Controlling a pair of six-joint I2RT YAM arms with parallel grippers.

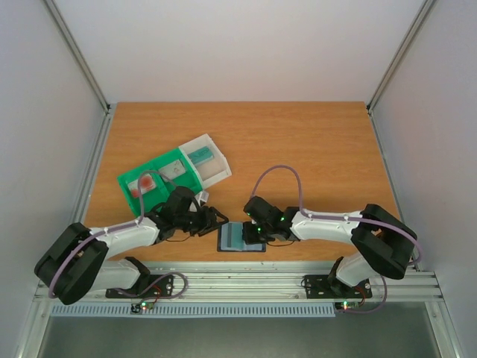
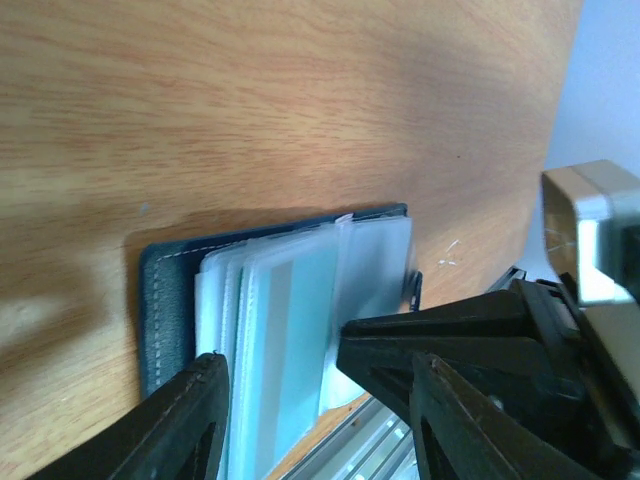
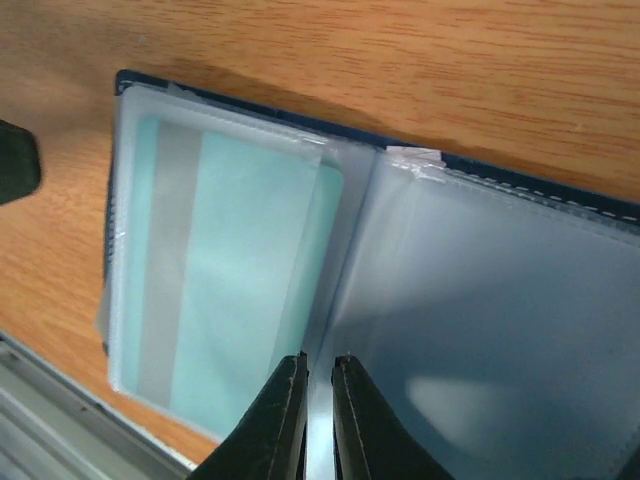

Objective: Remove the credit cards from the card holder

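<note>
Card holder open flat on the wooden table, close to the front edge, right between the two arms. Dark blue outside, with clear sleeves inside like pages of a little book. Teal card with a grey stripe tucked in the top sleeve on one half, not yet out. Other half showing only see-through plastic. Left gripper low over the table, just beside the card holder on its left side. Left fingers wide apart, with nothing clamped between them; from the left wrist, card holder seen in the gap, lying below. Right gripper down over the middle of the card holder. Right fingers nearly together, only a thin slit between, tips at the fold of the sleeves. Pinching a sleeve or not: cannot tell. Dark tip of the right gripper at the edge of a sleeve in the left wrist view. Green and white tray farther back on the table, well apart from the card holder, with small things in its boxes, too small to tell. Metal rail along the front edge, just beside the card holder.
</note>
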